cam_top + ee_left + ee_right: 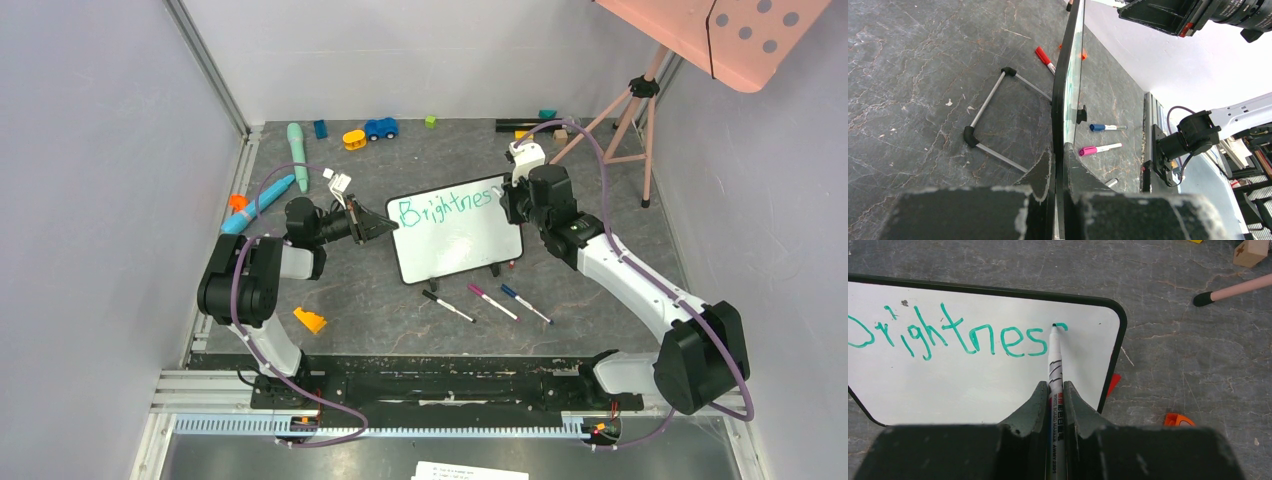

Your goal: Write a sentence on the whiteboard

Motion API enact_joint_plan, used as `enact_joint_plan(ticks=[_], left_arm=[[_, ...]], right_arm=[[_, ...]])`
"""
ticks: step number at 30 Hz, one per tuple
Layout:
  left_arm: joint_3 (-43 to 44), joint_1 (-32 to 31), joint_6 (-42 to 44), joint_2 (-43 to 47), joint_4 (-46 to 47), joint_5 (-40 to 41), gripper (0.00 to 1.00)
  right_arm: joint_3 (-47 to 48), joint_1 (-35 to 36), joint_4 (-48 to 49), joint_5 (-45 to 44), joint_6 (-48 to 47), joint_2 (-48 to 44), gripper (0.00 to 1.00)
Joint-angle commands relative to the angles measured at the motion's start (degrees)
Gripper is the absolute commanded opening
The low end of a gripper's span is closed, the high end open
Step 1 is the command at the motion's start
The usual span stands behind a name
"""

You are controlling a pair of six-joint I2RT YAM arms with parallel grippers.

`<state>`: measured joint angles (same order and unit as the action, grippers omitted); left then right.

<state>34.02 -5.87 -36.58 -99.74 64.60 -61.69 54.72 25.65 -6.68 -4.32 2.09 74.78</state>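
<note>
The right fingers [1034, 407] pinch a white marker [1055, 367], its tip meeting the whiteboard [973, 390] near its far right corner, right after the teal sentence [948, 335] reading "Brightnes". The left fingers [1042, 175] clamp the board's left edge; it stands tilted at the middle of the desk [400, 325].

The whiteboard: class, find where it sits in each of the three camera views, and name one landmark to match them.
Top external: whiteboard at centre.
Left wrist: edge-on up the middle, clamped by the left gripper.
Right wrist: upper left, behind the held marker.
Landmark: pink-capped marker, in top and left wrist views only.
</note>
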Motion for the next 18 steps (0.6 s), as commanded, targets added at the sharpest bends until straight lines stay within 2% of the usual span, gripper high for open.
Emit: enact_joint_plan(ticks=[1, 8, 18], left_arm=[[0.46, -0.46, 5.47, 1.38, 0.44, -1.33, 0.02], [0.51, -0.46, 5.54, 1.44, 0.42, -1.3, 0.02], [0.43, -0.5, 5.54, 1.33, 0.44, -1.23, 0.02]], right_arm=[[-0.4, -0.16, -0.78, 0.44, -0.57, -0.92, 0.0], [-1.28, -0.2, -1.75, 0.14, -1.05, -1.29, 0.0], [-1.68, -0.29, -1.83, -5.31, -0.42, -2.53, 0.0]])
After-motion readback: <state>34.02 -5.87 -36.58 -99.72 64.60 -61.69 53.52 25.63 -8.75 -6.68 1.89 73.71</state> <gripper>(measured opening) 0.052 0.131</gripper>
